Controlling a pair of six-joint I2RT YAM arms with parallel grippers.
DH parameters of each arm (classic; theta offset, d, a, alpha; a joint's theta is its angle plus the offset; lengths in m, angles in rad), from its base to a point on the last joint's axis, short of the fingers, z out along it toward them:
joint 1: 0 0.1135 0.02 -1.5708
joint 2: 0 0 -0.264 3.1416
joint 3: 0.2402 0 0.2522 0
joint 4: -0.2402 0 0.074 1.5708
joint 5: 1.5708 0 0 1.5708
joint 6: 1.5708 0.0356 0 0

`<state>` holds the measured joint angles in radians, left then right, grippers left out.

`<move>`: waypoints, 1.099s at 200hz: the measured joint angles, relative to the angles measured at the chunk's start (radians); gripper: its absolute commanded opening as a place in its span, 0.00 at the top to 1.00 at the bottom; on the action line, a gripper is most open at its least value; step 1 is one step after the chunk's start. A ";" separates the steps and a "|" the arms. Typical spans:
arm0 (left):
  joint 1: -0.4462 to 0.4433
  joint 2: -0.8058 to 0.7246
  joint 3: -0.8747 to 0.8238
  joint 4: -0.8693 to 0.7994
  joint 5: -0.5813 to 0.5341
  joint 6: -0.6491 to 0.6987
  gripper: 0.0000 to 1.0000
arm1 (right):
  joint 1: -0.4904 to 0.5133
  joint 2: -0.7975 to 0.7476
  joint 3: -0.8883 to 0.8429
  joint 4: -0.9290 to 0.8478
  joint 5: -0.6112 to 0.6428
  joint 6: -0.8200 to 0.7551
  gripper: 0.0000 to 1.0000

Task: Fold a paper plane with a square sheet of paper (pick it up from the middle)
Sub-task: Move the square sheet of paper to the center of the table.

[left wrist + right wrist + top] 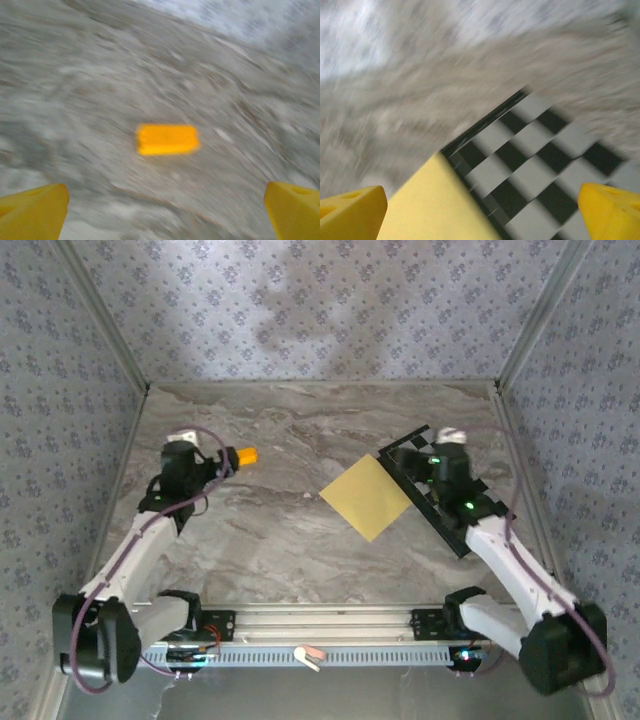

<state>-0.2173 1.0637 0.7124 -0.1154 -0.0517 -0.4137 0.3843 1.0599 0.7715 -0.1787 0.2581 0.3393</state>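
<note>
In the left wrist view, the left jaws stand wide open. One yellow fingertip sits in each lower corner and nothing is held between them. Ahead of them, on the grey marbled tabletop, we see a small orange block lying alone, apart from both tips. The picture is blurred.

In the right wrist view, the right jaws are spread just as wide and grip nothing. Between and beyond their tips lies one corner of the square sheet of paper, pale yellow, plain, smooth and flat. Its edge runs right along the dark edge of the black-and-white checkered board. We cannot tell whether the two overlap.

From the top external view, we find the sheet lying flat on the tabletop, right of centre, turned like a diamond with one corner pointing to the back. It shows no crease or fold. Its upper right side meets the long side of the board. The right arm reaches over the board just beside the sheet. The left arm is well apart from it, with its end near the orange block.
</note>
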 measured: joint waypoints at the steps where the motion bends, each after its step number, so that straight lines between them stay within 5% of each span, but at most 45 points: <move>1: -0.006 -0.001 0.000 -0.002 0.000 0.000 0.00 | 0.008 0.005 0.005 -0.006 0.001 -0.002 0.00; 27: -0.175 0.011 0.014 -0.094 -0.012 0.000 0.00 | 0.193 0.186 0.140 -0.217 0.026 -0.029 0.01; 54: -0.253 0.094 0.037 -0.159 -0.023 -0.005 0.00 | 0.266 0.272 0.153 -0.346 -0.016 -0.053 0.06; 150: -0.262 0.248 0.085 -0.223 -0.047 -0.006 0.00 | 0.103 0.695 0.331 -0.309 -0.268 -0.127 0.14; 220: -0.261 0.274 0.089 -0.229 -0.069 -0.007 0.00 | 0.145 0.798 0.402 -0.300 -0.285 -0.166 0.15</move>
<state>-0.4778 1.3376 0.8009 -0.3447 -0.1207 -0.4210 0.5289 1.8576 1.1732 -0.4786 -0.0269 0.1738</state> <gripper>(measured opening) 0.997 0.848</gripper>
